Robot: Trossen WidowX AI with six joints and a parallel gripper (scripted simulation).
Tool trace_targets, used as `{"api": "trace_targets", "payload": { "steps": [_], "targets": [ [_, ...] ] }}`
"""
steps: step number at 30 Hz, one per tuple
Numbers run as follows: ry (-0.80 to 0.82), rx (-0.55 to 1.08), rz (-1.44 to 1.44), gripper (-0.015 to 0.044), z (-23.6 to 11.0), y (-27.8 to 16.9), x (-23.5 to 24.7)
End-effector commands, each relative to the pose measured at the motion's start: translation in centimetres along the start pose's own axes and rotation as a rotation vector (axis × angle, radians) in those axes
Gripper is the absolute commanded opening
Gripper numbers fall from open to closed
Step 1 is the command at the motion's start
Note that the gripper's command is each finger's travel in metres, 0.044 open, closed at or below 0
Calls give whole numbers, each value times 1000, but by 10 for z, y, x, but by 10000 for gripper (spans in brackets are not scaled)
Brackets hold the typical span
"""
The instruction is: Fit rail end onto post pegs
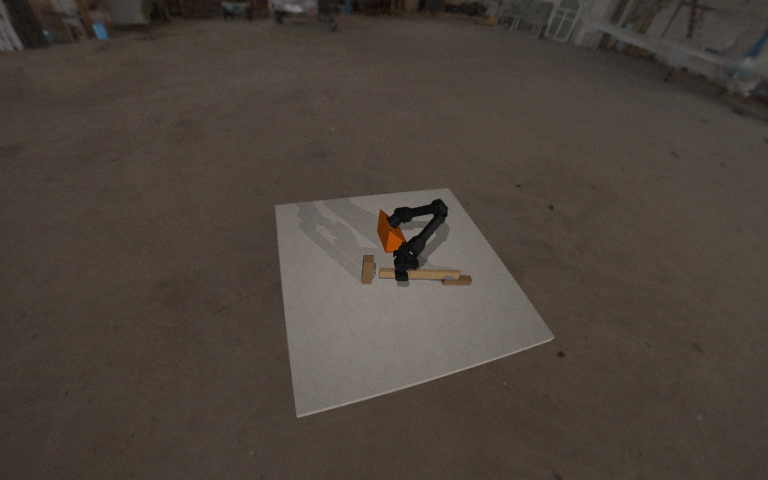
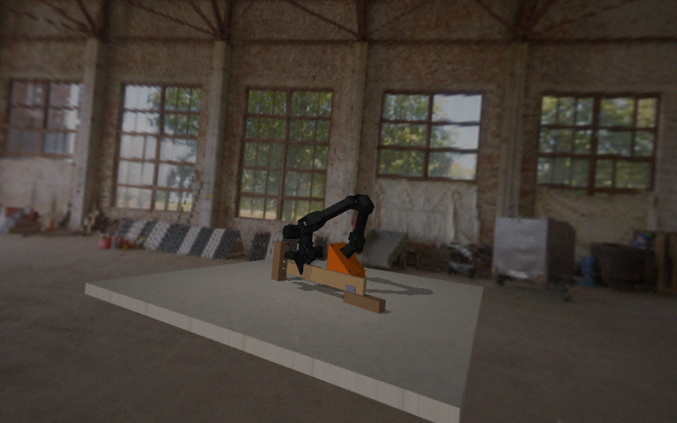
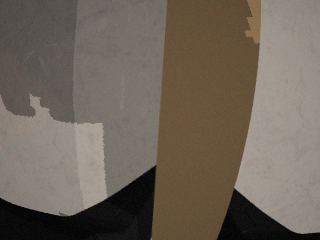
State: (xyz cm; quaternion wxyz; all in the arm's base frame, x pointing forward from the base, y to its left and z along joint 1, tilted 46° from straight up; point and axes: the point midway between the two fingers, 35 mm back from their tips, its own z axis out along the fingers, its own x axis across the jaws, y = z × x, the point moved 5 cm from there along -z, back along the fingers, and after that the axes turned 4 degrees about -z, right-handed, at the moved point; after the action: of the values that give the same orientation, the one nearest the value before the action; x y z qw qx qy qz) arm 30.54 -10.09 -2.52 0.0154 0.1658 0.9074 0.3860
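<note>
The long wooden rail [image 1: 430, 274] [image 2: 331, 278] [image 3: 207, 107] runs from the low footboard block [image 1: 458, 280] [image 2: 366, 302] towards the short wooden post [image 1: 367, 268] [image 2: 279, 260]. My gripper [image 1: 400, 275] [image 2: 300, 257] is shut on the rail close to its near end and holds that end up off the table. In the top view the rail's end stands a small gap short of the post. The pegs and holes are too small to make out. The wrist view shows the rail running up between my dark fingers over the table.
All of this stands on a pale square table slab [image 1: 376, 368] [image 2: 258, 324]. An orange wedge-shaped block [image 1: 389, 231] [image 2: 345, 260] sits at the arm's base, just behind the rail. The arm's elbow [image 1: 439, 208] [image 2: 363, 201] rises above it.
</note>
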Motion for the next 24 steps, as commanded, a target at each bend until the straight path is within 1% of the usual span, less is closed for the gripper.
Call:
{"api": "trace_targets", "payload": {
  "steps": [1,24],
  "targets": [
    [-4,3,-2,0,-1,-2,-1],
    [-4,3,-2,0,-2,-9,0]
  ]
}}
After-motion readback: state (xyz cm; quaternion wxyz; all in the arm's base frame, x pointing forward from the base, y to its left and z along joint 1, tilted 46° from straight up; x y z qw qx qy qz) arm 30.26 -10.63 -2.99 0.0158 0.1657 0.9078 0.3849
